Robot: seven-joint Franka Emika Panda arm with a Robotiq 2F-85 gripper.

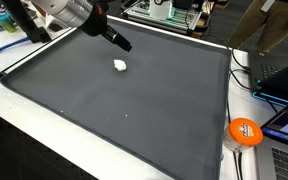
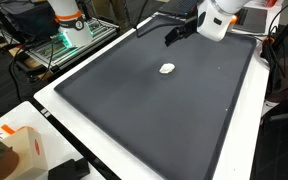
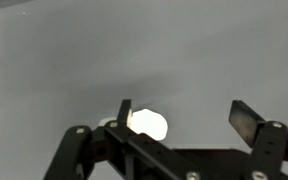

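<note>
A small white lump (image 1: pixel 120 66) lies on the dark grey mat (image 1: pixel 134 100); it shows in both exterior views (image 2: pixel 167 69). My gripper (image 1: pixel 121 43) hangs in the air above the mat's far part, a little beyond the lump and not touching it (image 2: pixel 174 34). In the wrist view the fingers (image 3: pixel 181 118) are spread apart with nothing between them, and the white lump (image 3: pixel 149 124) sits on the mat just inside the left finger.
A jar with an orange lid stands on the white table beside the mat's edge. A laptop (image 1: pixel 284 75) and cables sit on that side. A wire rack (image 2: pixel 69 45) and an orange-and-white box (image 2: pixel 19 150) stand off the mat.
</note>
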